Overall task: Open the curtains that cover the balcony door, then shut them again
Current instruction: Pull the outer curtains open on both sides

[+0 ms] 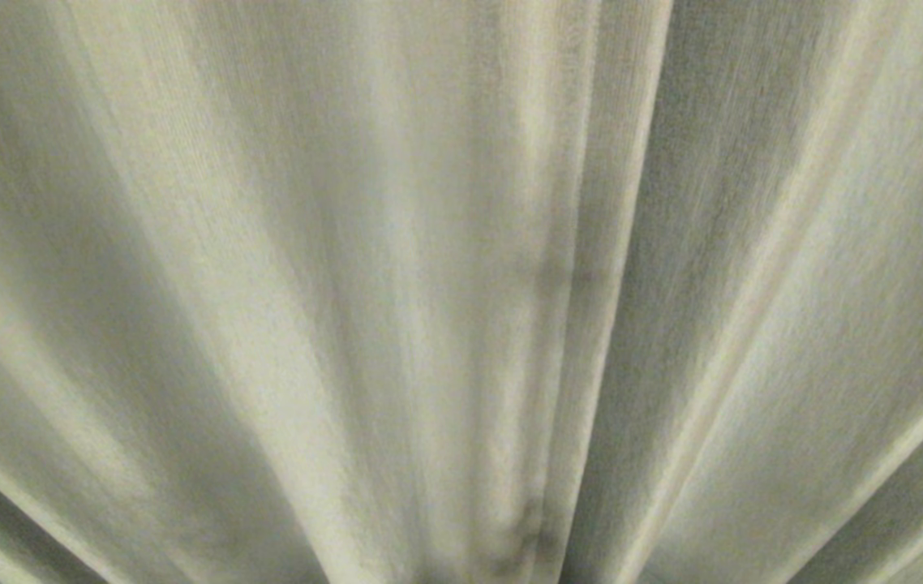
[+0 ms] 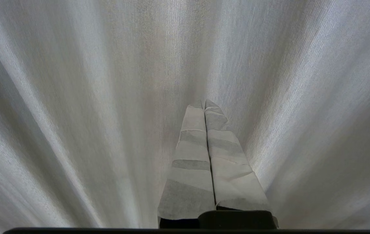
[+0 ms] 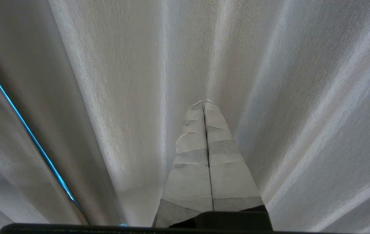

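The curtains point(image 1: 397, 268) fill the whole head view, hanging drawn across in soft vertical folds of cream-beige woven cloth. The folds spread out like a fan from the lower middle of the view, and one hemmed edge point(image 1: 632, 203) runs down just right of the middle, where two parts of the cloth overlap. The balcony door is not visible behind them.

In the left wrist view the cloth looks paler and lit from behind, and it covers everything in front of the left gripper point(image 2: 204, 103). This gripper is fully closed: its two fingers point(image 2: 191, 156), wrapped in pale tape, lie pressed together along their length, and nothing is between them. The tips point at the cloth, but I cannot tell if they touch it.

The right gripper point(image 3: 204, 103) is the same, closed and empty. Beside it, a thin blue line point(image 3: 32, 139) shows in a gap between two folds.
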You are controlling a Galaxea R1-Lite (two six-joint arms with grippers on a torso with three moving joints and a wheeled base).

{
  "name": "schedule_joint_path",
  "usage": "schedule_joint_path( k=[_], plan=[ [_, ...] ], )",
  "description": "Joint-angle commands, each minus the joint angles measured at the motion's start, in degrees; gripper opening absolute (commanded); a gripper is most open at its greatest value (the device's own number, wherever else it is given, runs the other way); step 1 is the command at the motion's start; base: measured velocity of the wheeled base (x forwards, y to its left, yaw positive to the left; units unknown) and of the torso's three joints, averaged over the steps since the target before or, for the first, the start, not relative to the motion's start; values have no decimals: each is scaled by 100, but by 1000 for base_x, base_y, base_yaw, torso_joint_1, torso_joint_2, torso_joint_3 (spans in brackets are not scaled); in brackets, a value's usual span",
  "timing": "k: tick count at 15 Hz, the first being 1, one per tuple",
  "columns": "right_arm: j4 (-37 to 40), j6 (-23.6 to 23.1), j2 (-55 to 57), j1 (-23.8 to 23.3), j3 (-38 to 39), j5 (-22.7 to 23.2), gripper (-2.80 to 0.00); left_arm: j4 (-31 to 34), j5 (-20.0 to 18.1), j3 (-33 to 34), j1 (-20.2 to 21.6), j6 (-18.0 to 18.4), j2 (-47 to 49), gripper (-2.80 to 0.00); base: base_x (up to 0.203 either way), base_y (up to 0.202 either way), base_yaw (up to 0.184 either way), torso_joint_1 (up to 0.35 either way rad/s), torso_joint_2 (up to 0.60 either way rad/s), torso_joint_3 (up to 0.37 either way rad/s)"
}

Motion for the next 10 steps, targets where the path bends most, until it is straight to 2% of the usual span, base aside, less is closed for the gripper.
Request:
schedule_joint_path(
  k=[1, 6, 10],
  plan=[
    [-9, -1, -2, 1, 0, 5, -280, -3, 3, 0, 2, -6, -2, -280, 0, 0, 0, 0, 0, 0],
    [-168, -204, 12, 9, -185, 18, -280, -3, 3, 0, 2, -6, -2, -280, 0, 0, 0, 0, 0, 0],
    [-603, -278, 881, 17, -552, 20, -280, -3, 3, 0, 2, -6, -2, -280, 0, 0, 0, 0, 0, 0]
  ],
)
